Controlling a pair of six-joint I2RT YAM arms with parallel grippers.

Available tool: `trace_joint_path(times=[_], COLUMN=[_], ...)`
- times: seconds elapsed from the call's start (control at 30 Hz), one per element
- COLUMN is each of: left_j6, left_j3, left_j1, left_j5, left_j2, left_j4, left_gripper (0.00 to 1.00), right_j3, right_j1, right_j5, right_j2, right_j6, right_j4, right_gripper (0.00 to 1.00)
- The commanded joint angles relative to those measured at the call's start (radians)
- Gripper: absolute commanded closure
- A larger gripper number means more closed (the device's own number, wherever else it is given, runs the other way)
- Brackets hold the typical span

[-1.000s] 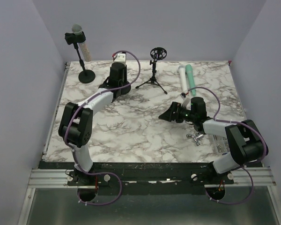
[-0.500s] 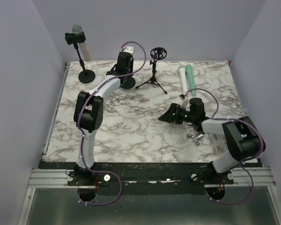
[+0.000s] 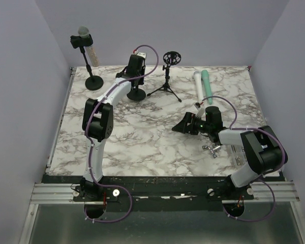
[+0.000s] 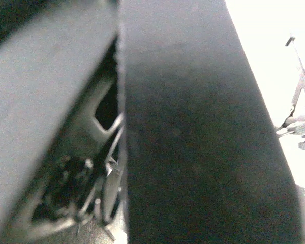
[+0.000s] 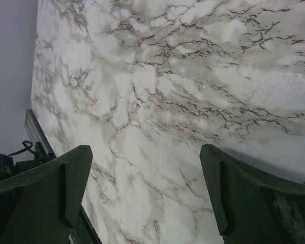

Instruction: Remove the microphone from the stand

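Note:
The microphone (image 3: 83,31), grey-headed, sits tilted in the black clip of the stand (image 3: 86,60) at the far left corner, above its round base (image 3: 95,83). My left gripper (image 3: 136,87) is reached out to the back, right of that stand and apart from it. It points slantwise forward at an upright stand with a black round base (image 3: 137,95). The left wrist view is filled by dark blurred shapes, so its jaws cannot be read. My right gripper (image 3: 179,127) (image 5: 145,195) hovers low over bare marble at mid right, open and holding nothing.
A black tripod stand (image 3: 166,76) (image 4: 301,101) with an empty ring mount stands just right of the left gripper. A white microphone (image 3: 198,84) and a teal one (image 3: 207,81) lie at the back right. A small metal fitting (image 3: 212,148) lies beside the right arm.
The left arm has stretched out, carrying its gripper back and to the right toward the tripod. The right arm has stayed put and open.

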Motion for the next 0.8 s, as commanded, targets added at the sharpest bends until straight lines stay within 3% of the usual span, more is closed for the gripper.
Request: trace_joint_path(times=[0.0, 0.2, 0.4, 0.5, 0.77], left_j6=[-0.019, -0.079, -0.135, -0.15, -0.159], left_j3=[0.048, 0.042, -0.057, -0.113, -0.234], left_j1=[0.006, 0.009, 0.014, 0.016, 0.017], left_j5=[0.024, 0.046, 0.049, 0.056, 0.09], left_j2=[0.01, 0.007, -0.045, -0.078, -0.165], left_j4=[-0.05, -0.083, -0.015, 0.031, 0.105], left_gripper=[0.96, 0.91, 0.65, 0.57, 0.48], right_j3=[0.009, 0.006, 0.002, 0.001, -0.001], right_j1=[0.002, 0.002, 0.002, 0.002, 0.002], right_j5=[0.013, 0.014, 0.014, 0.017, 0.014], right_j2=[-0.014, -0.021, -0.023, -0.027, -0.026], right_j6=[-0.016, -0.019, -0.018, -0.019, -0.017], right_j4=[0.02, 0.017, 0.02, 0.017, 0.019], right_gripper=[0.04, 0.04, 0.04, 0.04, 0.04])
